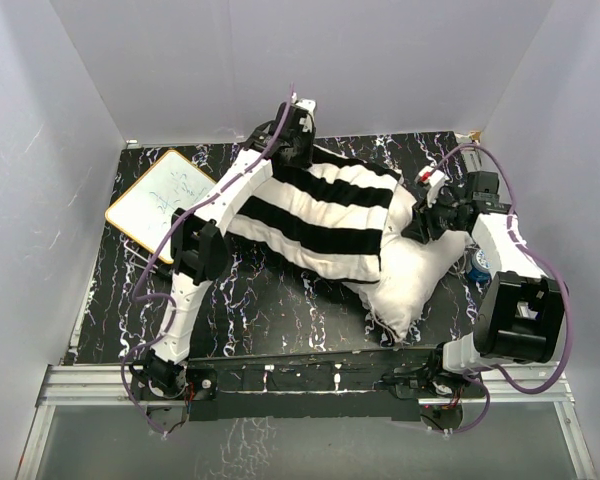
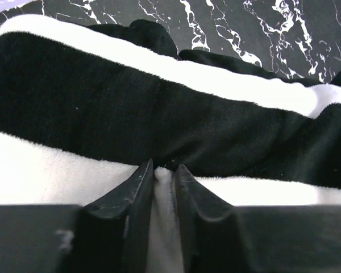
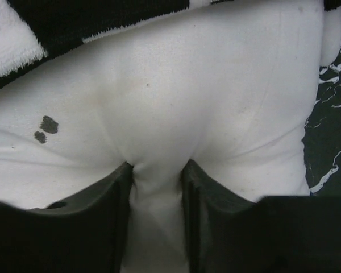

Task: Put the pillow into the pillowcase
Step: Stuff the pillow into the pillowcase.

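Observation:
The black-and-white striped pillowcase [image 1: 315,210] lies across the table's middle with the plain white pillow [image 1: 410,280] partly inside; the pillow's bare end bulges out at the lower right. My left gripper [image 1: 298,140] sits at the pillowcase's far edge. In the left wrist view its jaws [image 2: 164,169] are shut on a thin white fold of the pillowcase [image 2: 159,108]. My right gripper [image 1: 427,210] is at the pillow's right side. In the right wrist view its jaws [image 3: 157,168] pinch a ridge of the pillow [image 3: 187,96], just below the pillowcase's hem [image 3: 74,23].
A small whiteboard [image 1: 160,205] lies at the table's left back. A blue object [image 1: 477,265] sits beside the right arm near the right wall. The black marbled tabletop [image 1: 280,300] is walled on three sides; a metal rail runs along the near edge.

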### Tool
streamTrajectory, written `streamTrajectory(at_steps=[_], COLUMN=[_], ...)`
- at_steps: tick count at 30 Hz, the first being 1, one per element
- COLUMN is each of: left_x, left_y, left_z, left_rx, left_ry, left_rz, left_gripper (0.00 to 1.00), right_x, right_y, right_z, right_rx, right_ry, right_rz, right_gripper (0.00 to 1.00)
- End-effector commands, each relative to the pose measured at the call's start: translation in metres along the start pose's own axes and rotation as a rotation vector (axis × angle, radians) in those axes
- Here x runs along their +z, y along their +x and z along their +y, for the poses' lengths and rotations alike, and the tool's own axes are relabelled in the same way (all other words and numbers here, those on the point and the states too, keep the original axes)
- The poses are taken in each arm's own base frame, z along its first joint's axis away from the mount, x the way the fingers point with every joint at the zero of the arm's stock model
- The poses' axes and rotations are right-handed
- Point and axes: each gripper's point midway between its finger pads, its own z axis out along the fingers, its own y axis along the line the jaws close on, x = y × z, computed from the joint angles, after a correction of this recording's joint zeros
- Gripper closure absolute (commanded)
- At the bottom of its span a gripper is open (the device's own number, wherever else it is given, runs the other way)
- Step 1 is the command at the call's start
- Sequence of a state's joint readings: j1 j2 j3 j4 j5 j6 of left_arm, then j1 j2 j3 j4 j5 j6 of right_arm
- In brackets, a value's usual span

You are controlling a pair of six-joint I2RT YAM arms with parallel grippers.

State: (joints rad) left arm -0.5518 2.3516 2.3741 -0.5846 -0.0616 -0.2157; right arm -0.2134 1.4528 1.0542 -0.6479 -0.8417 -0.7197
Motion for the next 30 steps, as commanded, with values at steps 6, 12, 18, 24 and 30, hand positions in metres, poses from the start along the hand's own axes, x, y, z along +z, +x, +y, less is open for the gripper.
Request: streamTrajectory(at_steps=[6, 12, 18, 24, 30], left_x=[-0.06, -0.135, -0.199, -0.114, -0.133], left_y=[-0.054, -0.039, 0.035, 0.142, 0.096], left_z=[-0.066, -0.212, -0.28, -0.172, -0.149], left_rx=[-0.011, 0.103, 0.074, -0.182, -0.066], left_ry=[0.244, 0.751, 1.031, 0.762, 0.697], left_rz=[-0.137, -0.137, 0.001, 0.212, 0.078], left_gripper=[1.0, 1.0, 1.0, 1.0, 0.89], right_x=[0.031, 0.008, -0.014, 0.021, 0.005], right_y=[-0.031, -0.148, -0.191, -0.087, -0.043], right_z=[0.016, 0.031, 0.058, 0.053, 0.055], right_rx=[-0.076, -0.192, -0.214, -0.134, -0.187], right_ry=[-0.018, -0.059, -0.121, -0.099, -0.097], right_rz=[-0.05, -0.326, -0.453, -0.265, -0.169], right_gripper=[0.92, 0.92, 0.92, 0.92, 0.77])
